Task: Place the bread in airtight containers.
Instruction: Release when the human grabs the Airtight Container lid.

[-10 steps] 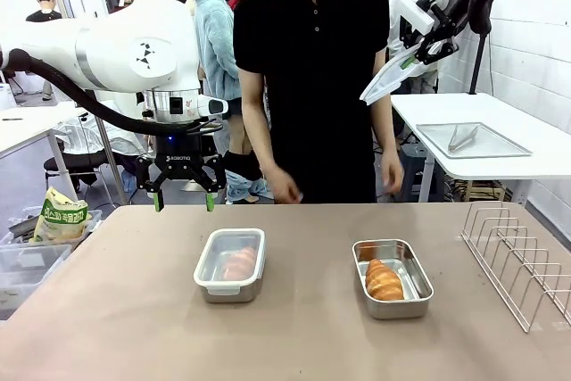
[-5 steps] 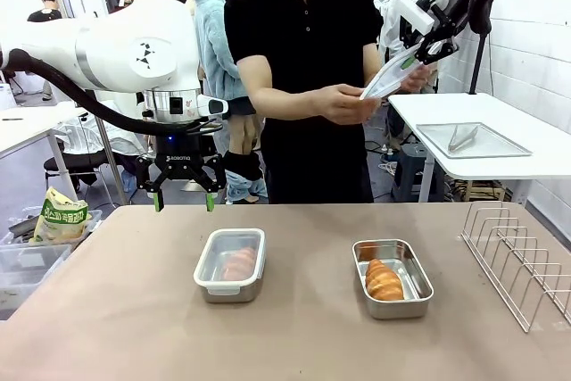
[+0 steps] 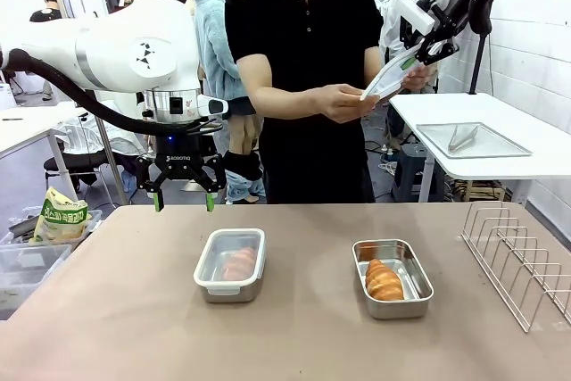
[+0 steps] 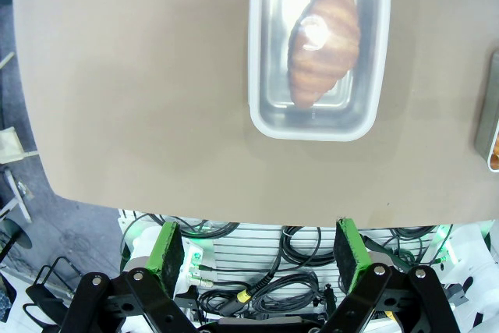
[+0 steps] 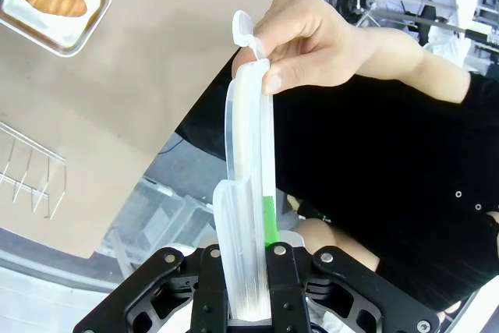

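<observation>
A: Surface, room?
B: Matte tan table (image 3: 125, 310); wire rack (image 3: 522, 260) on its right, white side table behind.
A: Bread?
B: One glossy ridged roll (image 3: 384, 280) lay lengthwise in the open steel pan (image 3: 393, 278); another in the lidded pan (image 3: 230, 264).
A: Tools?
B: Left tool (image 3: 183, 200) gaped apart above the table. Right tool (image 5: 248, 271) clamped a translucent lid (image 5: 248, 193); a person's hand (image 5: 312, 40) pinched its far end.

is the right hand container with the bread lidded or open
Open. The bread lies bare in the steel container; its clear lid is up in the right claw.

Shiny steel pan (image 3: 393, 290), translucent plastic lid (image 5: 248, 193)
</observation>
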You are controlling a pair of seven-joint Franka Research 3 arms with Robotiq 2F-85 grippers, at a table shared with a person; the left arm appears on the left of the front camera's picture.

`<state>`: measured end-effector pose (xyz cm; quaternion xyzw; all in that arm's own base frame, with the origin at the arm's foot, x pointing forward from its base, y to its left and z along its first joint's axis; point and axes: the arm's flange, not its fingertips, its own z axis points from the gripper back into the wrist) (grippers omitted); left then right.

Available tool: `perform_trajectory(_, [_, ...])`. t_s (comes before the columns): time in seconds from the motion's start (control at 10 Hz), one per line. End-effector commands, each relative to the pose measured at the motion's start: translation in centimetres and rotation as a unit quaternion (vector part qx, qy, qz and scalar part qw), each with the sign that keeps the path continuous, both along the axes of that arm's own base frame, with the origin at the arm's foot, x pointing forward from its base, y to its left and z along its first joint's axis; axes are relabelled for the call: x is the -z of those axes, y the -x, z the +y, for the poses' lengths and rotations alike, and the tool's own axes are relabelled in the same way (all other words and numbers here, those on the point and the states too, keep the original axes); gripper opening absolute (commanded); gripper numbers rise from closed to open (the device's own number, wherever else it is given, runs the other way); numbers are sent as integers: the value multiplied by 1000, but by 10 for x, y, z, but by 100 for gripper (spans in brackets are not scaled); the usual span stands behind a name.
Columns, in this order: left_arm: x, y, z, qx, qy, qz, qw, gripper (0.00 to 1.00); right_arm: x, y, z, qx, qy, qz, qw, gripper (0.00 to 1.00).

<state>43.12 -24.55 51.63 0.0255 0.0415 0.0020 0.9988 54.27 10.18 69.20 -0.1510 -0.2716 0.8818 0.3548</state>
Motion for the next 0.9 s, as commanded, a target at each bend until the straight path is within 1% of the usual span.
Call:
perform_trajectory(0.0, [-2, 1, 2, -1, -1, 2, 1000, 100, 0, 3, 0, 1, 0, -2, 1000, 0])
perform_trajectory(0.3, [-2, 1, 2, -1, -1, 2, 1000, 100, 0, 0, 0, 0, 0, 0, 1000, 0])
perform_trajectory(0.4, [-2, 1, 2, -1, -1, 2, 1000, 100, -1, 2, 1, -2, 0, 1, 1000, 2])
perform_trajectory(0.5, [-2, 1, 2, -1, -1, 2, 1000, 100, -2, 3, 2, -2, 2, 2, 1000, 17])
perform_trajectory(0.8, [-2, 1, 2, -1, -1, 2, 1000, 100, -2, 3, 0, 8, 2, -2, 1000, 67])
